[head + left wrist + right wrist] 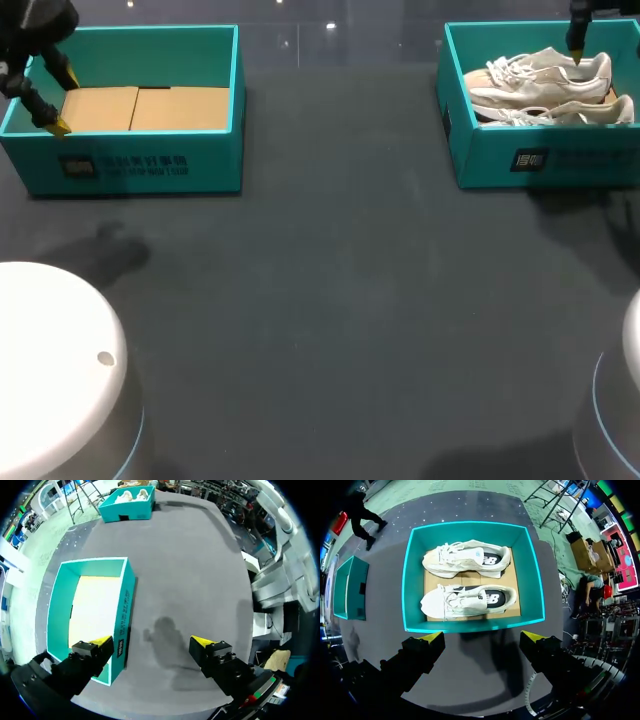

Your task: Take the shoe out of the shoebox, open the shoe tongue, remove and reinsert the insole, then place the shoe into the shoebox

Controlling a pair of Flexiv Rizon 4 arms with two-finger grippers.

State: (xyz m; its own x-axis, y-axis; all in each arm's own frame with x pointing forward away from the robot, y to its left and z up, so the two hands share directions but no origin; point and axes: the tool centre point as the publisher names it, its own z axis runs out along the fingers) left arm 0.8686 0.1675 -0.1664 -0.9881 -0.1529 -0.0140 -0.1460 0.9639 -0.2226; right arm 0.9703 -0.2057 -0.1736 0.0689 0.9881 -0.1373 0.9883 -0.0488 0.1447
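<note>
Your right tool [482, 637] is open, yellow fingers spread wide. It's held above the dark grey surface [330, 280], just short of the near wall of the teal shoebox [413, 580]. In the head view that shoebox sits open-topped at the far right of the surface.

Two cream-white sneakers lie inside it on a brown cardboard liner [516, 592]. They're side by side, both upright, toes pointing the same way, laces showing. The nearer sneaker [465, 600] lies closest to your right tool. The farther sneaker [467, 559] lies just beyond it, toward the far wall. Neither tool touches either sneaker.

Your left tool [152, 641] is open too, fingers wide apart. In the left wrist view one fingertip [102, 641] is over the near corner of a second teal box [140, 165]. The other is over bare surface beside that box. The second teal box sits at the far left of the surface, well apart from the shoebox. It's open at the top, with flat brown cardboard [150, 108] covering its floor. In the head view your left tool is at that box's left end.

Both tools are well above the surface. Both boxes stand along the far edge, with print on their near walls.
</note>
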